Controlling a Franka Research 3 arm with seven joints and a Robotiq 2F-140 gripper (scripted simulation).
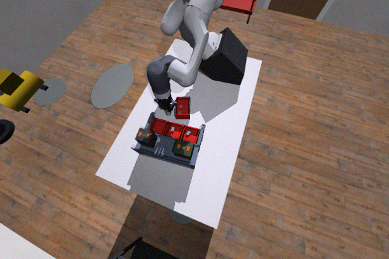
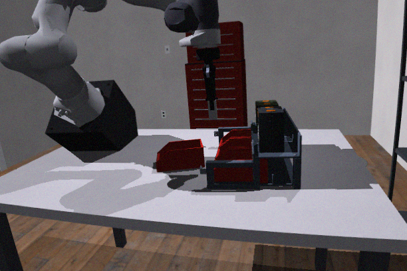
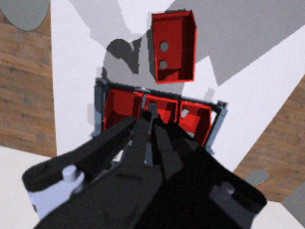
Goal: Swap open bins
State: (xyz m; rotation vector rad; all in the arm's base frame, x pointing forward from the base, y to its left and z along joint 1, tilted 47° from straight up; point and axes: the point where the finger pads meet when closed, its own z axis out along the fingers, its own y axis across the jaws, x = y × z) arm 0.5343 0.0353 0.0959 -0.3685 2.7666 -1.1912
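A red open bin [image 1: 182,107] with two grey round parts stands on the white table top just before the shelf; it also shows in the side view [image 2: 181,155] and the wrist view [image 3: 173,47]. The grey shelf [image 1: 170,139] holds three red bins in its front row. The left bin [image 3: 121,107] looks empty; the middle bin [image 3: 163,110] and the right bin [image 3: 196,119] each hold a part. My gripper [image 2: 211,111] [image 3: 151,110] is shut and empty. It points straight down, well above the front row, over the wall between the left and middle bins.
Two dark boxes with orange marks [image 1: 146,136] [image 1: 184,148] sit on the shelf's upper board behind the bins. The black robot base block [image 1: 227,57] stands at the table's far end. A red drawer cabinet [image 2: 216,75] stands behind the table.
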